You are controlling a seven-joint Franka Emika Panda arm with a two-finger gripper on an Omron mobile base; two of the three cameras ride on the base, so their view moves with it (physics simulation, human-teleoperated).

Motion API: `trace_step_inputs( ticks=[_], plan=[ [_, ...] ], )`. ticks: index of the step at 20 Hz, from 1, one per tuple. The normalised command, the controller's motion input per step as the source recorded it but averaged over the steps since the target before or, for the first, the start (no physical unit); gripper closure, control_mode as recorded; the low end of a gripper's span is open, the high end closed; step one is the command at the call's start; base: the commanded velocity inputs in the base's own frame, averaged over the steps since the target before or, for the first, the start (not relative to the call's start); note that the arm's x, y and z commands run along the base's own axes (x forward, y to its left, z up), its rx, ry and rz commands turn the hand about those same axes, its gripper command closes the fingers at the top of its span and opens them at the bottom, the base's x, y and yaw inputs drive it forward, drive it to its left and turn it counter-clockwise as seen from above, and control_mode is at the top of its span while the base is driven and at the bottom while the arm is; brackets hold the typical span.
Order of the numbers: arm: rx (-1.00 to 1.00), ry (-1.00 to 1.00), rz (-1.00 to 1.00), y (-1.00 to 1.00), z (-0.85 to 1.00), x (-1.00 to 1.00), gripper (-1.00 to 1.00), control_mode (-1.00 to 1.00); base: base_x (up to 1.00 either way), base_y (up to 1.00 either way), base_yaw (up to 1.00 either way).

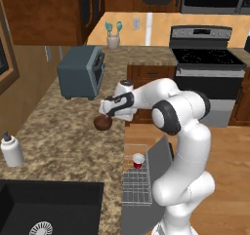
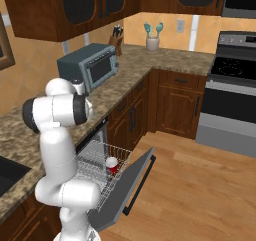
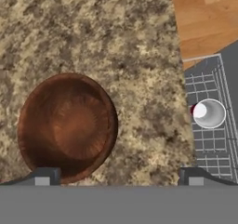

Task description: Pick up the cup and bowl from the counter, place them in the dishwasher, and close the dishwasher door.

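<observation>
Bowl [image 3: 67, 125] on counter [image 3: 139, 56], just below wide-spread gripper [image 3: 118, 176]

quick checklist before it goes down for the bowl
1. Gripper open: ok, fingers spread wide.
2. Bowl upright on the counter: ok.
3. Bowl between the fingers: not ok, it sits toward one finger, with its rim at that tip.
4. Cup already in the dishwasher rack: ok, upright.
5. Dishwasher door down for loading: ok.
6. Free rack space beside the cup: ok.
</observation>
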Motion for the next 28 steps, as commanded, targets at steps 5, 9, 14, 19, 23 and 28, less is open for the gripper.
trace_step_inputs(
  ticks=[5,9,14,19,23,28],
  plan=[
    [0.0,0.0,0.0,0.09,-0.36,0.12,-1.0,-1.0,0.0,0.0,0.0],
    [-0.02,0.0,0.0,0.15,-0.11,0.15,-1.0,-1.0,0.0,0.0,0.0],
    [0.0,0.0,0.0,0.08,-0.27,0.14,-1.0,-1.0,0.0,0.0,0.0],
    [0.0,0.0,0.0,0.13,-0.33,0.15,1.0,-1.0,0.0,0.0,0.0],
    [0.0,0.0,0.0,0.02,-0.26,0.0,1.0,-1.0,0.0,0.0,0.0],
    [0.0,0.0,0.0,0.0,-0.19,0.0,1.0,-1.0,0.0,0.0,0.0]
  ],
)
